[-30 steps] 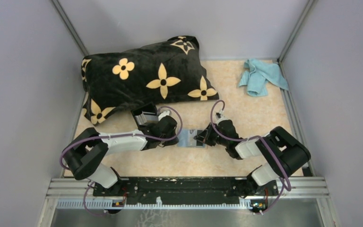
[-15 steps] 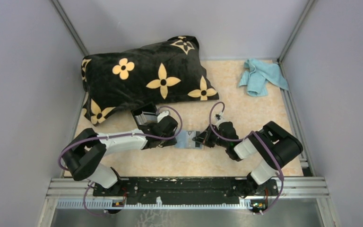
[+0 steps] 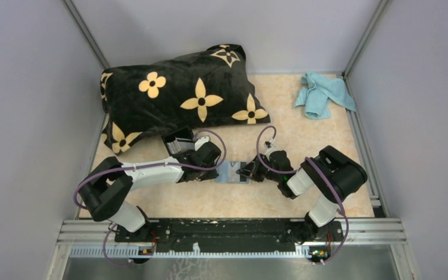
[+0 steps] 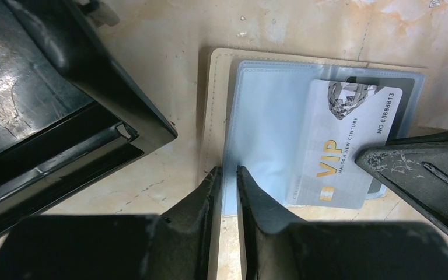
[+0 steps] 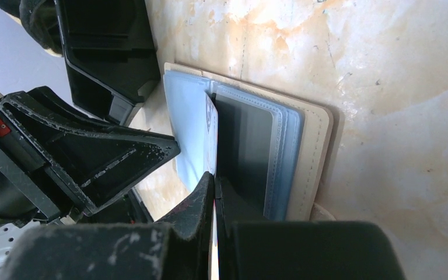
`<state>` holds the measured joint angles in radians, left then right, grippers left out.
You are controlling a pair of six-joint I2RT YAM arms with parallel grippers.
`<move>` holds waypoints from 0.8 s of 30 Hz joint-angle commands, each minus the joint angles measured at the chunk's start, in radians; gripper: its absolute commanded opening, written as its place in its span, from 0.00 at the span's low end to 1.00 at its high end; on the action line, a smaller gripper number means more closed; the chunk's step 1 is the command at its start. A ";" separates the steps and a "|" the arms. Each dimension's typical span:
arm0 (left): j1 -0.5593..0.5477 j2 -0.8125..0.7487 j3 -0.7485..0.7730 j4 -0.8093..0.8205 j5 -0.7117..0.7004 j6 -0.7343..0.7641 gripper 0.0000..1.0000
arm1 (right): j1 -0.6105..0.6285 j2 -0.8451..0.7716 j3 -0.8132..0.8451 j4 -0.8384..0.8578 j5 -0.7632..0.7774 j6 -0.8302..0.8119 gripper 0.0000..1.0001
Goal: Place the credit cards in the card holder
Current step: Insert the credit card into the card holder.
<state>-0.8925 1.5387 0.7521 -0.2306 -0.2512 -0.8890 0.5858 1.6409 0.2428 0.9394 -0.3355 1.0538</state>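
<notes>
Left claw (image 4: 226,172) enters at 6 o'clock, tips slightly apart, with the near edge of a clear sleeve (image 4: 265,128) in the gap. The sleeve belongs to a beige booklet (image 4: 213,116) lying flat on the marbled surface (image 4: 169,64). VIP card (image 4: 338,146) lies at 3 o'clock, partly over the sleeve. A finger (image 4: 408,169) of the right claw overlaps its right edge at 4 o'clock. Black case (image 4: 46,99) sits at 10 o'clock.

- VIP card (image 4: 341,149): smooth, glossy plastic.
- Sleeves (image 4: 268,116): translucent bluish plastic, slight sheen.
- Cover (image 4: 214,116): beige, matt, stitched edge.
- Table (image 4: 169,35): marbled beige, smooth, finely scratched.
- Pillow (image 3: 175,96): plush cloth.
</notes>
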 commanded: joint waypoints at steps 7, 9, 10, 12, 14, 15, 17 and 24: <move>-0.004 0.084 -0.047 -0.157 -0.023 0.039 0.19 | 0.014 0.076 0.009 0.070 0.018 0.031 0.00; -0.005 0.087 -0.046 -0.156 -0.022 0.041 0.19 | 0.020 0.071 0.011 0.049 0.030 0.028 0.00; -0.006 0.089 -0.047 -0.156 -0.022 0.043 0.18 | 0.023 0.067 0.014 0.029 0.037 0.022 0.00; -0.005 0.097 -0.045 -0.157 -0.019 0.047 0.18 | 0.034 0.048 0.021 -0.022 0.062 0.003 0.00; -0.006 0.103 -0.043 -0.156 -0.015 0.049 0.17 | 0.053 0.023 0.036 -0.098 0.099 -0.028 0.00; -0.008 0.106 -0.043 -0.156 -0.014 0.049 0.17 | 0.066 0.003 0.049 -0.145 0.119 -0.046 0.00; -0.008 0.110 -0.042 -0.156 -0.010 0.050 0.17 | 0.092 -0.031 0.071 -0.222 0.163 -0.073 0.00; -0.011 0.111 -0.039 -0.156 -0.006 0.057 0.16 | 0.138 -0.028 0.127 -0.350 0.221 -0.112 0.00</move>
<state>-0.8974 1.5620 0.7712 -0.2512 -0.2577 -0.8619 0.6994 1.6073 0.3401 0.7517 -0.1902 1.0130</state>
